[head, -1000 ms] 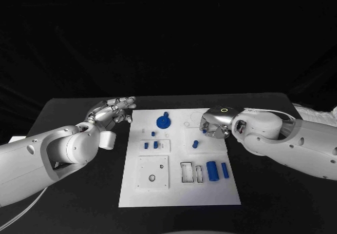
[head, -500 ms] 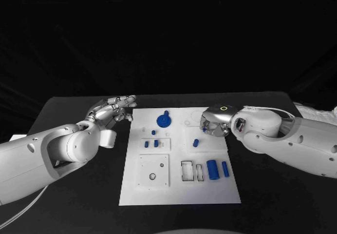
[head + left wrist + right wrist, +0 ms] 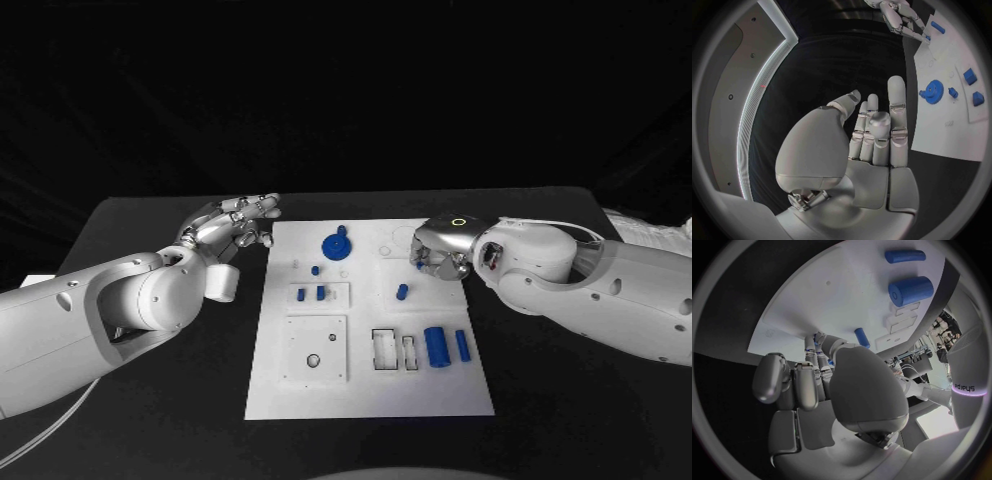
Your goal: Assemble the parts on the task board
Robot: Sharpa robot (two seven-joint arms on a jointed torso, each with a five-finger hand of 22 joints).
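The white task board [image 3: 368, 395] lies mid-table. On it are a blue gear [image 3: 336, 248], a small peg [image 3: 316, 271], two small blue blocks [image 3: 310, 296] in a frame, another peg [image 3: 402, 294], a thick cylinder [image 3: 436, 348] and a thinner cylinder [image 3: 462, 347]. My right hand [image 3: 440, 252] hovers over the board's far right edge, fingers curled, pinching a small blue part [image 3: 831, 361] at its fingertips. My left hand [image 3: 231, 222] is beside the board's far left corner, fingers [image 3: 879, 120] stretched out and holding nothing. The left wrist view shows the gear [image 3: 932, 91].
A square white plate with holes [image 3: 315, 352] and rectangular slots [image 3: 389, 352] sit in the board's near half. Black table [image 3: 144, 420] surrounds the board on all sides. The thick cylinder [image 3: 911, 290] and thin cylinder [image 3: 904, 256] lie on the board's near right part.
My right hand has stayed in place. My left hand has barely moved, its fingers a bit straighter.
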